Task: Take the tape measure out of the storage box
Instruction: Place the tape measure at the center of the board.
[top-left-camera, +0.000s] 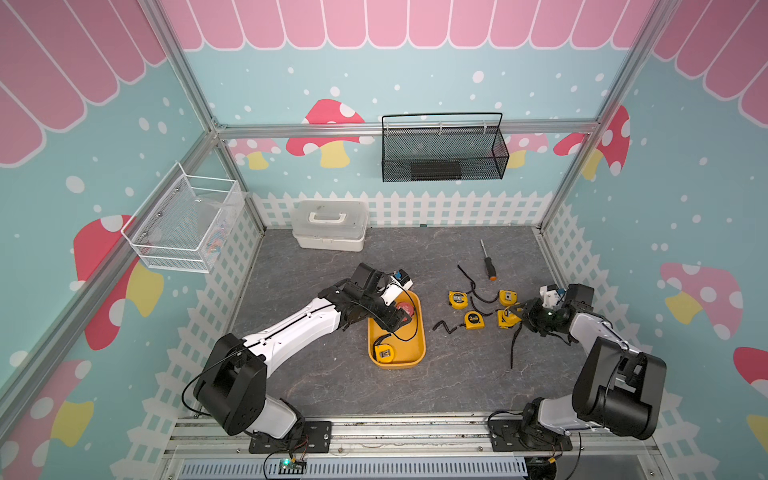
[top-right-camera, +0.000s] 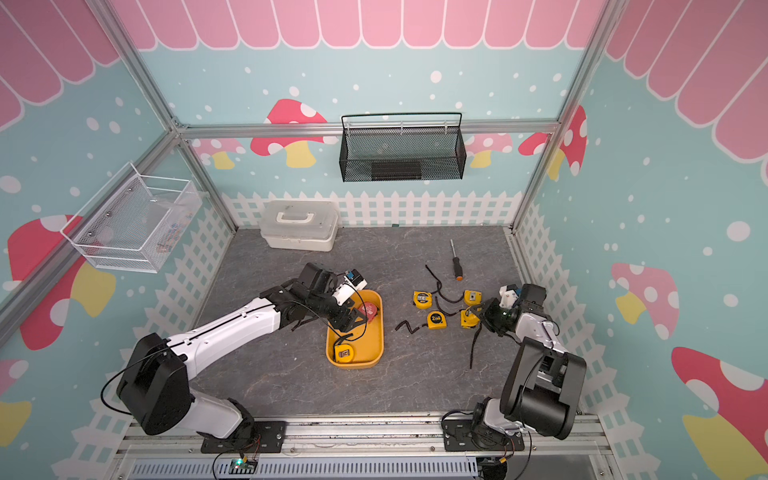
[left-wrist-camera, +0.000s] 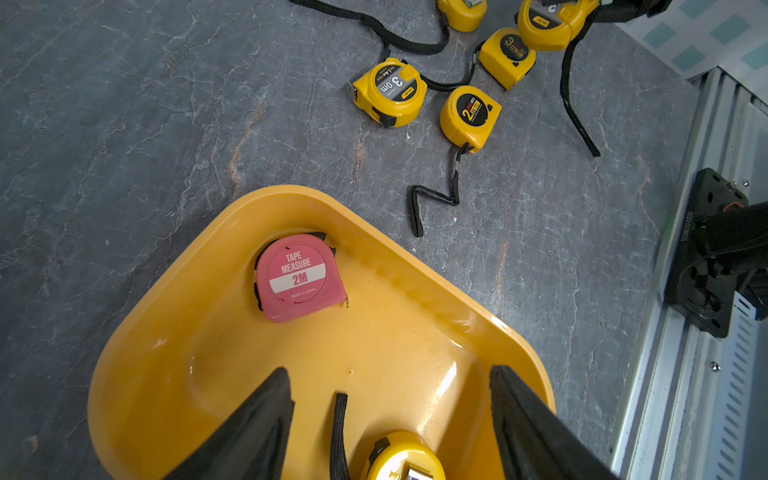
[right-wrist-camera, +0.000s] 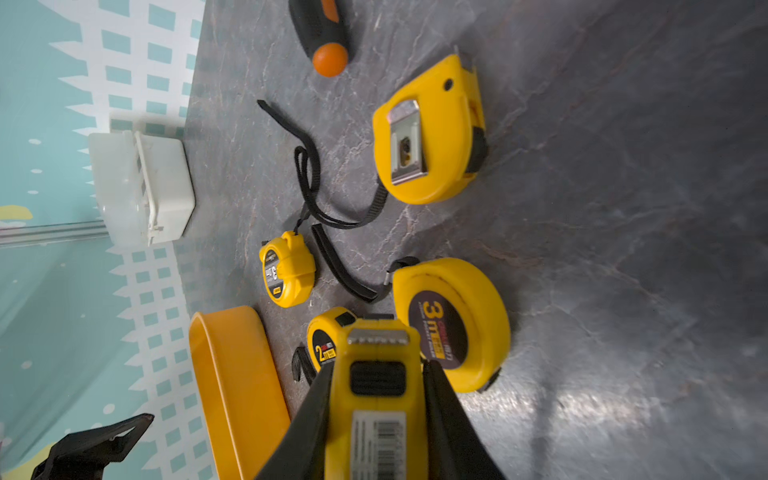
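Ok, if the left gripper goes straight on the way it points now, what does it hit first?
Probably the bare floor of the storage box: the open left gripper aims down into it, short of the pink tape measure. Depth is hard to judge from here.

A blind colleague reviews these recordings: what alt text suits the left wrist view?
Open jaws hover over a yellow tray holding a pink tape measure and, nearer, a yellow tape measure. Several more yellow ones lie on the grey table beyond.
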